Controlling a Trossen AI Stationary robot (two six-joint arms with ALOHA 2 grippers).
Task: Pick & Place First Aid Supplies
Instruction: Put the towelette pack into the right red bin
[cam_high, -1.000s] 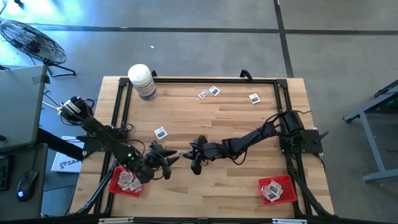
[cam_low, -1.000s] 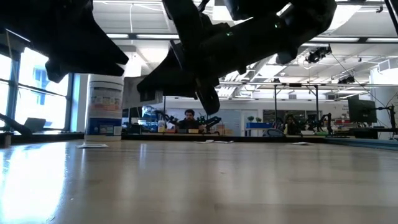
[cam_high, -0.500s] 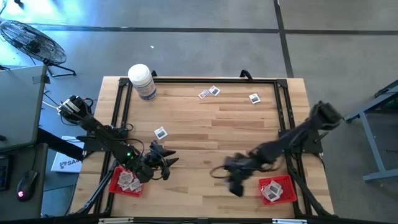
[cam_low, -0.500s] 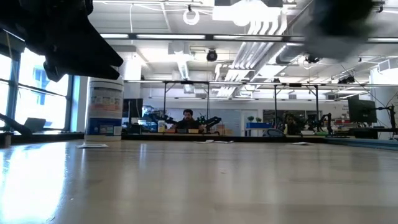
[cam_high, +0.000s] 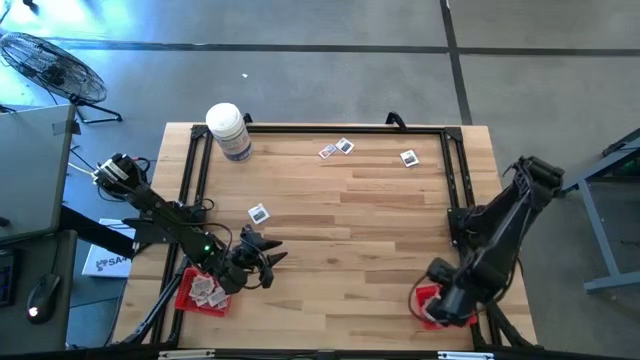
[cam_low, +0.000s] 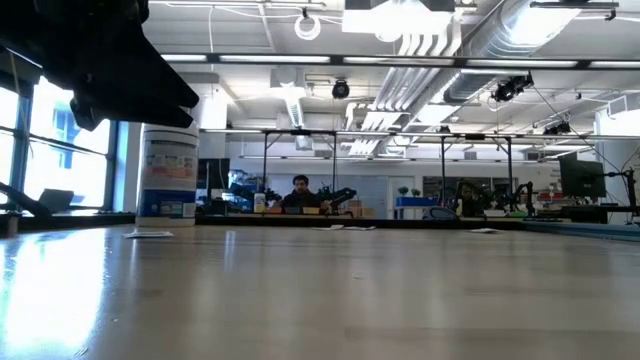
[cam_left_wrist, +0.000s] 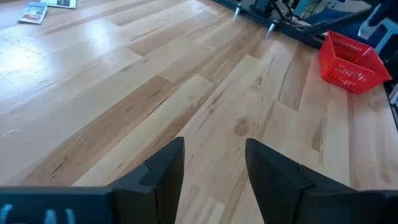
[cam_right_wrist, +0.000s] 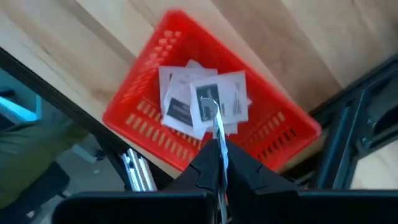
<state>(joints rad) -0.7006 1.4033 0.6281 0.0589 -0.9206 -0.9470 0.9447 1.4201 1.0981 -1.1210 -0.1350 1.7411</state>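
Four white packets lie loose on the wooden table: one (cam_high: 259, 213) at mid left, two (cam_high: 336, 149) and another (cam_high: 408, 157) near the far edge. A red tray (cam_high: 190, 293) at the near left holds several packets. My left gripper (cam_left_wrist: 214, 168) hovers open next to it, nothing between its fingers. My right gripper (cam_right_wrist: 219, 149) points down over a second red tray (cam_right_wrist: 143, 124) at the near right, which holds several packets (cam_right_wrist: 186, 102). It is shut on one thin packet seen edge-on. My right gripper pinches a packet between its two shut fingers. Only the packet's thin pale edge (cam_right_wrist: 216, 121) shows, sticking out past the fingertips. The fingers come from above, pointing down. The packet hangs over the packets in the red tray; whether it touches them I cannot tell.
A large white bottle (cam_high: 229, 130) stands at the table's far left corner. A black metal frame (cam_high: 320, 128) runs along the table's edges. Bare wood lies across the table's middle. People sit at desks in the room far behind the table (cam_low: 300, 190).
My right gripper has swung from the table's middle, close by my left gripper, toward the near right corner. It has risen and tipped from nearly level to pointing down over the right red tray.
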